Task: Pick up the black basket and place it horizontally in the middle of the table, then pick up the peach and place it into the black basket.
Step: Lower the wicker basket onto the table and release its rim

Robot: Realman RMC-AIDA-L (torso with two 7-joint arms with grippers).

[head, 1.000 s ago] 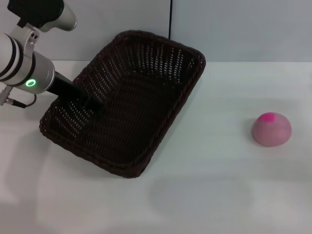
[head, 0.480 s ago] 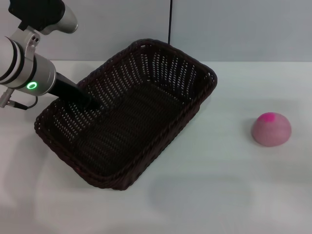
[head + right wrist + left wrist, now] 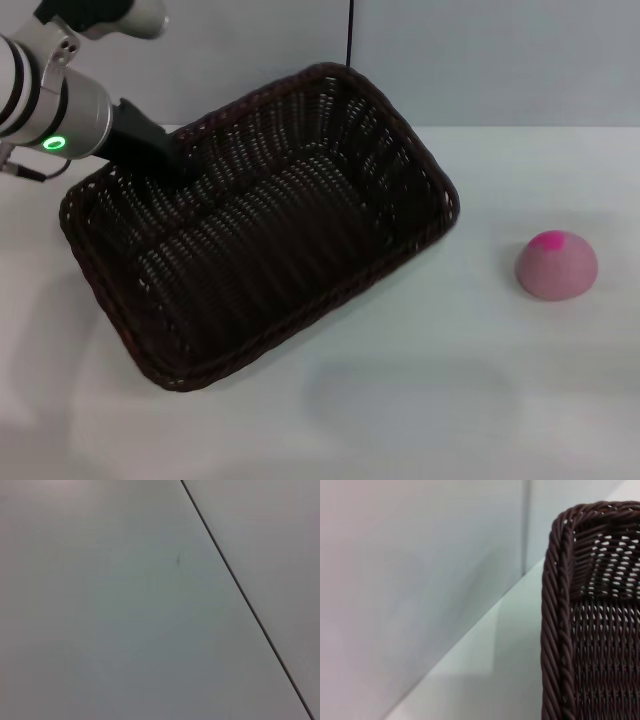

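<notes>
Lying on the white bench (image 3: 420, 420): black basket (image 3: 260, 225), skewed, left of centre. Resting well apart at right: peach (image 3: 556, 264). Closing on the basket's far-left rim: left pincer (image 3: 180, 168), not yet clamped there. Right pincer not showing.

I cannot see the left hand (image 3: 178, 165) fingertips; they vanish against the black basket (image 3: 260, 225) rim. My left wrist view cuts the basket off, showing one corner only. The right hand appears in none of my views.
</notes>
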